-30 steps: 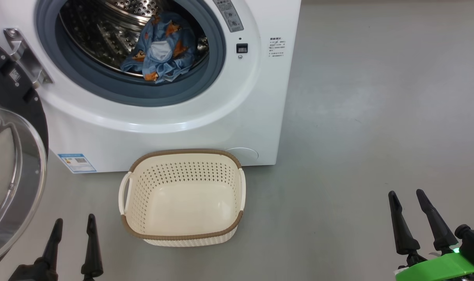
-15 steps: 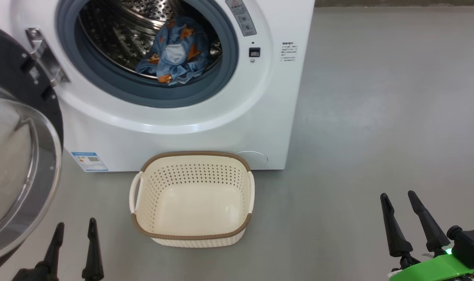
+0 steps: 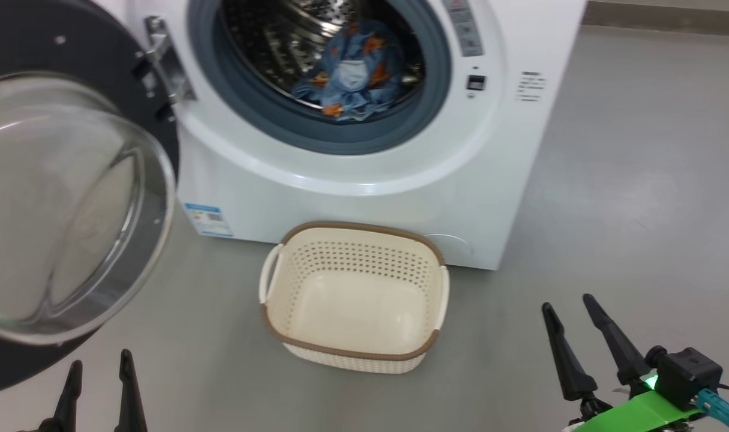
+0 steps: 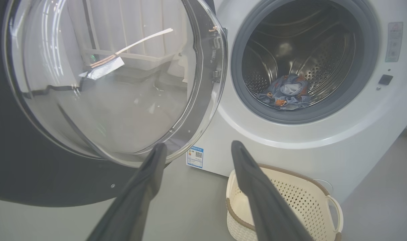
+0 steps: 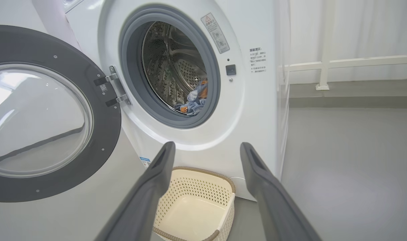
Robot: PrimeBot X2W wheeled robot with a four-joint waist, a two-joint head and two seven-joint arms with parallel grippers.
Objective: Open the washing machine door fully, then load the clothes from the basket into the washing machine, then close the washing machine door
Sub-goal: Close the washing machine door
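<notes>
2 of 3 steps done, by look of it: washing machine door swung wide at left, clothes heaped in drum of washing machine, basket on floor just before machine, nothing in it. Left to do: shut door.

Left gripper low, near door, jaws spread, nothing held. Right gripper well apart at right, jaws spread, nothing held.

Writing: blue label sticker with QR code, grey warning sticker with red triangle, small print block beside lock slot. All too small to read. No brand legible.
</notes>
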